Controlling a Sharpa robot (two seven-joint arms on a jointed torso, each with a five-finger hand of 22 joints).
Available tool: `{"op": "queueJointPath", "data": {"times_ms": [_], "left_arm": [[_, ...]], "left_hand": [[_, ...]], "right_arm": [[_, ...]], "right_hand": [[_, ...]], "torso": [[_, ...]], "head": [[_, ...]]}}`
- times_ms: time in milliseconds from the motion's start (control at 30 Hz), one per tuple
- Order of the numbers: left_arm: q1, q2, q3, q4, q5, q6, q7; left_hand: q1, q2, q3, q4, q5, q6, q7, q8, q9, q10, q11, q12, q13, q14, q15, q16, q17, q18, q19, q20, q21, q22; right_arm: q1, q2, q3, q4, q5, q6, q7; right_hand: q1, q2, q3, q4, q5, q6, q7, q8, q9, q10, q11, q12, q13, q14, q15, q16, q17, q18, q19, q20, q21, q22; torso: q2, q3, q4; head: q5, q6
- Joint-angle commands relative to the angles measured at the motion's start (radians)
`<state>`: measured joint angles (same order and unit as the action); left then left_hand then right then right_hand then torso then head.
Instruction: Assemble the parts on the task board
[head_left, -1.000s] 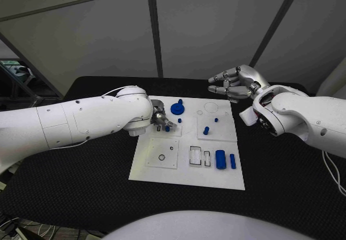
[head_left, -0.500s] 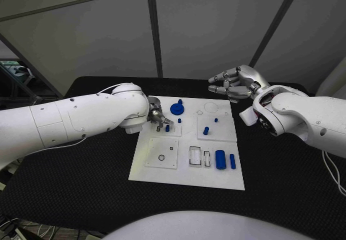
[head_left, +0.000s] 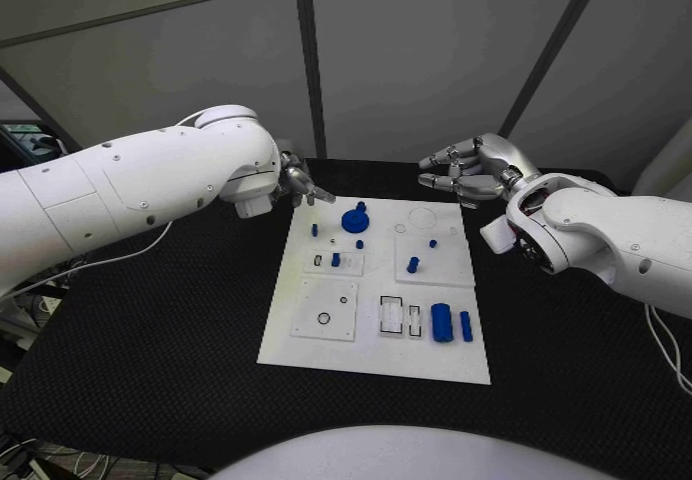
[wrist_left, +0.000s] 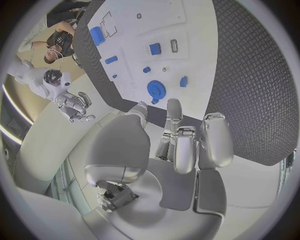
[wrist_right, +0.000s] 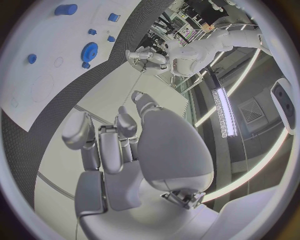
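Observation:
The white task board (head_left: 326, 296) lies in the middle of the black table. Blue parts stand on it: a round gear-like piece (head_left: 355, 218) near its far edge, a short block (head_left: 336, 259) by a slot, a peg (head_left: 413, 264), and two longer pieces (head_left: 441, 321) at the near right. My left hand (head_left: 296, 182) hovers above the table off the board's far left corner, fingers apart and holding nothing. My right hand (head_left: 469, 170) hangs beyond the far right corner, fingers loosely bent and apart, also holding nothing. The gear (wrist_left: 156, 90) lies ahead of my left hand's fingers (wrist_left: 215, 140).
The board has empty cut-outs: a rectangular slot pair (head_left: 392, 312), a small ring hole (head_left: 323, 318) and a faint circle (head_left: 421, 214). Black table (head_left: 159, 340) spreads on both sides of the board. A cable (head_left: 87, 265) hangs under my left arm.
My left hand has lifted off the short blue block by the slot and drawn back and up to the board's far left corner. The block stays on the board. My right hand has not moved.

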<state>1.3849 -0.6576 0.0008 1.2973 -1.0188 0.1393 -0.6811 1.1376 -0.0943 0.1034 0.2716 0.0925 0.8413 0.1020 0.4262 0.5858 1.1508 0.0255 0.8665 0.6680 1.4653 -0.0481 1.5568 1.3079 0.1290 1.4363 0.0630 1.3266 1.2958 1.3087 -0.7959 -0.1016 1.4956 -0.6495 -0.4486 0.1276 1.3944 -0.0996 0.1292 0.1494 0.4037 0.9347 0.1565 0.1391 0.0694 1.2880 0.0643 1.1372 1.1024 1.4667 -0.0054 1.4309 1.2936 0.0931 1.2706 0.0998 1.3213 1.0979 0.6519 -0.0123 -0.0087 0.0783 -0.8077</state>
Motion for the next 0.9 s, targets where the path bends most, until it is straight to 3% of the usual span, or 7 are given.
{"op": "queueJointPath", "data": {"times_ms": [33,133,200,233,367,567,900], "left_arm": [[0.006,0.029,0.000,-0.063,0.022,0.072,0.001],[0.009,0.054,-0.013,-0.115,0.023,0.094,0.005],[0.010,0.066,-0.021,-0.141,0.024,0.106,0.007],[0.009,0.072,-0.026,-0.153,0.024,0.111,0.008],[0.005,0.092,-0.040,-0.193,0.021,0.121,0.014],[-0.004,0.124,-0.053,-0.247,0.018,0.140,0.021],[-0.021,0.155,-0.061,-0.298,0.003,0.147,0.038]], "left_hand": [[0.016,0.005,-0.012,0.001,0.003,0.004,0.001,-0.005,-0.012,0.008,0.001,0.028,0.035,0.096,0.009,-0.006,0.236,-0.058,-0.003,0.002,-0.005,0.000],[0.028,0.017,-0.032,0.007,0.003,0.048,-0.009,0.019,-0.017,0.127,-0.007,0.236,0.274,0.099,0.003,0.000,0.244,-0.061,0.005,-0.001,0.005,0.014],[0.033,0.024,-0.047,0.010,0.003,0.067,-0.018,0.040,-0.011,0.172,-0.015,0.330,0.383,0.102,-0.003,0.005,0.251,-0.063,0.012,-0.007,0.014,0.025],[0.035,0.028,-0.053,0.010,0.003,0.070,-0.020,0.048,-0.008,0.180,-0.017,0.352,0.409,0.102,-0.006,0.006,0.252,-0.064,0.015,-0.009,0.018,0.030],[0.039,0.037,-0.064,0.012,0.004,0.070,-0.023,0.060,-0.002,0.187,-0.020,0.380,0.441,0.103,-0.008,0.007,0.254,-0.066,0.019,-0.012,0.023,0.036],[0.038,0.041,-0.072,0.014,0.003,0.068,-0.024,0.065,0.000,0.182,-0.021,0.380,0.438,0.103,-0.009,0.008,0.254,-0.068,0.023,-0.013,0.030,0.044],[0.016,0.042,-0.107,0.017,0.000,0.063,-0.025,0.076,0.005,0.172,-0.022,0.382,0.439,0.103,-0.010,0.008,0.255,-0.070,0.029,-0.015,0.037,0.054]], "right_arm": [[0.002,0.003,0.001,-0.001,0.005,0.007,0.002],[0.002,0.004,0.001,-0.001,0.005,0.007,0.000],[0.002,0.005,0.001,-0.001,0.005,0.008,-0.001],[0.002,0.005,0.001,-0.001,0.005,0.009,-0.001],[0.002,0.004,0.001,0.000,0.005,0.010,-0.002],[0.002,0.006,0.001,0.001,0.005,0.012,-0.002],[0.002,0.007,0.001,0.003,0.005,0.013,-0.002]], "right_hand": [[-0.006,0.000,-0.001,0.005,0.003,-0.005,-0.002,0.000,-0.002,-0.003,0.000,-0.004,-0.001,0.043,-0.005,-0.006,0.001,0.007,-0.002,0.000,-0.007,-0.002],[-0.007,0.000,-0.001,0.005,0.004,-0.006,-0.002,0.000,-0.002,-0.003,-0.001,-0.004,-0.002,0.043,-0.005,-0.007,0.000,0.007,-0.002,0.000,-0.006,-0.001],[-0.007,0.000,-0.001,0.005,0.004,-0.006,-0.002,0.000,-0.002,-0.003,-0.001,-0.004,-0.002,0.043,-0.005,-0.006,0.001,0.007,-0.002,0.000,-0.006,-0.001],[-0.007,0.000,-0.001,0.005,0.004,-0.006,-0.002,0.000,-0.002,-0.003,-0.001,-0.004,-0.002,0.043,-0.005,-0.006,0.001,0.007,-0.002,0.000,-0.006,-0.001],[-0.007,0.000,-0.001,0.005,0.004,-0.006,-0.002,0.000,-0.002,-0.003,-0.001,-0.004,-0.002,0.043,-0.005,-0.006,0.001,0.007,-0.002,0.000,-0.006,-0.001],[-0.007,0.000,-0.001,0.005,0.004,-0.006,-0.002,0.000,-0.002,-0.003,-0.001,-0.004,-0.002,0.043,-0.005,-0.006,0.001,0.007,-0.002,0.000,-0.006,-0.001],[-0.007,0.000,-0.001,0.005,0.004,-0.006,-0.002,0.000,-0.002,-0.003,-0.001,-0.004,-0.002,0.043,-0.005,-0.006,0.001,0.007,-0.002,0.000,-0.006,-0.001]], "torso": [[0.001,0.0005,-0.0008],[0.002,0.0001,-0.0017],[0.003,-0.0006,-0.0018],[0.004,-0.0005,-0.0018],[0.004,-0.0012,0.0001],[0.002,-0.0009,-0.0015],[0.002,0.0001,-0.0010]], "head": [[0.005,0.004],[0.007,0.005],[0.007,0.006],[0.007,0.006],[0.007,0.005],[0.011,0.002],[0.011,0.002]]}}
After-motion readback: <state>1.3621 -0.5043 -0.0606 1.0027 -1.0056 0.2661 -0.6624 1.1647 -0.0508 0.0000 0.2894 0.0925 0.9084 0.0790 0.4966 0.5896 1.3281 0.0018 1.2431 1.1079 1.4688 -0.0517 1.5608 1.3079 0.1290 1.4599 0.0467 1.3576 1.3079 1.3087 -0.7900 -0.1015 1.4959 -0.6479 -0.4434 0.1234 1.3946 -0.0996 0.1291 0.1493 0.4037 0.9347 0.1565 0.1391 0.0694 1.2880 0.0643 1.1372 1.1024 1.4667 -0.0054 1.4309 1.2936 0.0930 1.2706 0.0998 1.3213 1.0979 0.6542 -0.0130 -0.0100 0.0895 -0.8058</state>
